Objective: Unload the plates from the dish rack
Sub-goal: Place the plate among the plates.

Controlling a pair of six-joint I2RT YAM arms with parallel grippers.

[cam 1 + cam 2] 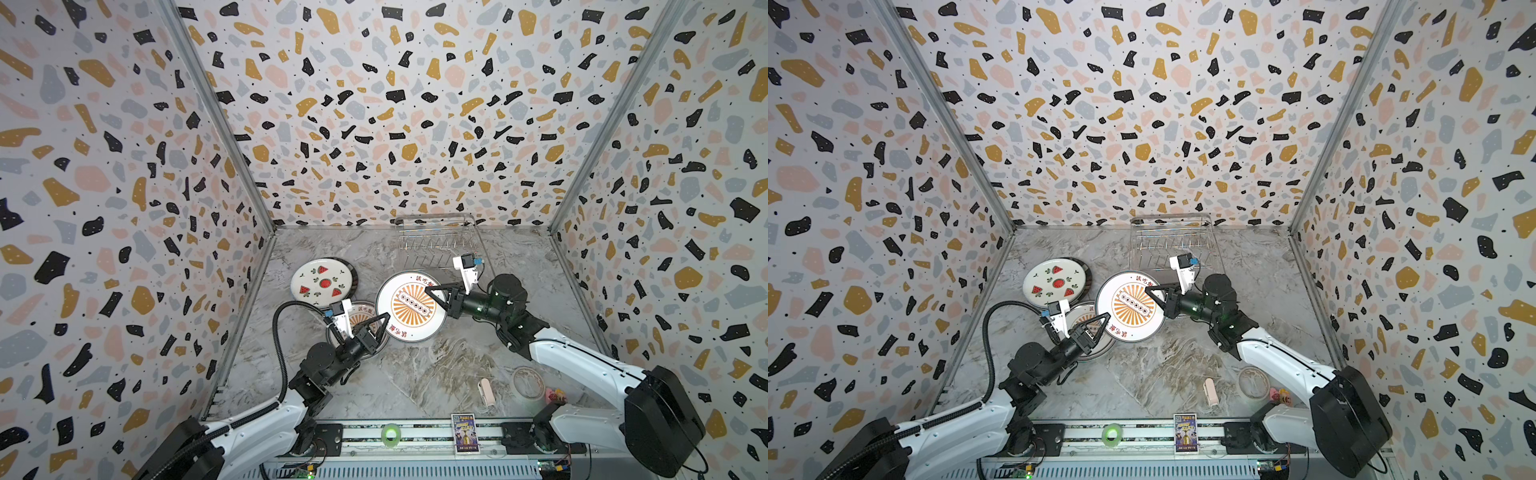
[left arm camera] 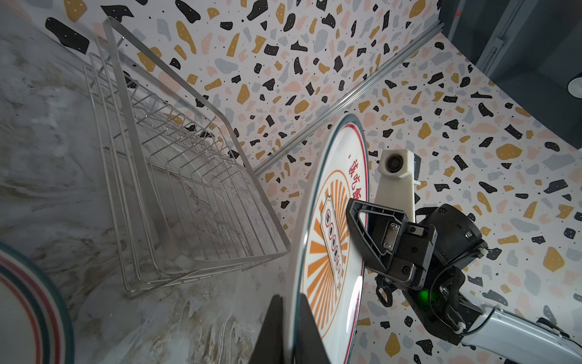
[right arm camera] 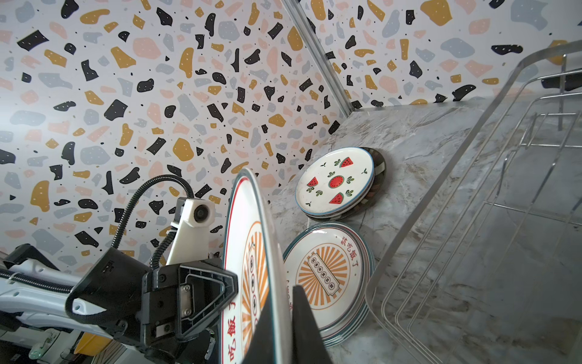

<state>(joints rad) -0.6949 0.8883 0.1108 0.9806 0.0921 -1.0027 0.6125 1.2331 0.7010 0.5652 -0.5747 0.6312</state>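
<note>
Plates already out: watermelon plates (image 1: pixel 324 282) lie stacked flat at the far left of the marble table (image 1: pixel 415 374), with a darker plate peeking out beneath them. Just in front of them lies a flat sunburst stack (image 1: pixel 365 316).
Left gripper (image 1: pixel 385 319): closed on the lower-left rim of the held plate (image 1: pixel 411 305). Its fingers (image 2: pixel 307 331) sit one on each face, as the left wrist view shows.
Held plate: orange sunburst with red lettering, raised clear of the table and partly overhanging the sunburst stack. Both arms pinch it at opposite rims.
Right gripper (image 1: pixel 430 291): clamped on the plate's right rim, fingers (image 3: pixel 304 321) on either side of the edge.
Dish rack (image 1: pixel 432 217): at the back of the table, just behind the right gripper. I see no plate left in it.
Step in hand: this looks like a hand-over of the last plate from the right arm to the left.
Next move: the right jaws should let go and back away before the left arm carries anything. The plate then wants levelling and lowering onto the matching stack, gently, since a rim-only grip could let it swing.
</note>
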